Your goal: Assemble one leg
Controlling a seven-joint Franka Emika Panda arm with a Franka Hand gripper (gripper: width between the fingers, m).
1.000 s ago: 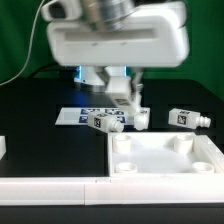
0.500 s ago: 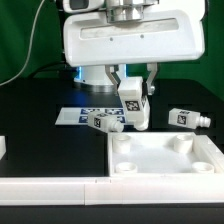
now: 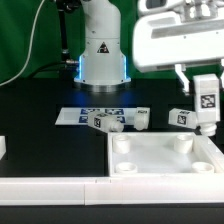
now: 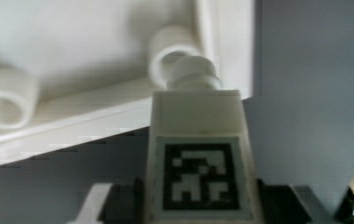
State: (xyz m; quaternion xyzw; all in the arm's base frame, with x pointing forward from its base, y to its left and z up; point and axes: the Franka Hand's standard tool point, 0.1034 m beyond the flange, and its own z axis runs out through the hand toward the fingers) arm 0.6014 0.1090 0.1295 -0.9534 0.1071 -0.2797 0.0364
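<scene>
My gripper (image 3: 204, 88) is shut on a white leg (image 3: 206, 110) with a black-and-white tag. It holds the leg upright above the far right corner of the large white panel (image 3: 165, 160), at the exterior view's right. In the wrist view the held leg (image 4: 199, 150) sits between the dark fingers (image 4: 121, 205), and its narrower round end (image 4: 188, 70) points at the panel's corner (image 4: 85, 60), near a round socket (image 4: 3, 95). Three more legs lie on the table behind the panel: one (image 3: 104, 121), another (image 3: 141, 119), and a third (image 3: 185, 117).
The marker board (image 3: 78, 115) lies flat behind the loose legs. The robot's base (image 3: 101, 55) stands at the back. A white block (image 3: 3, 147) sits at the exterior view's left edge. A white rail (image 3: 50, 187) runs along the front.
My gripper has moved from the middle, over the marker board, to the exterior view's right with the leg in it. It now hangs over the panel's far right corner.
</scene>
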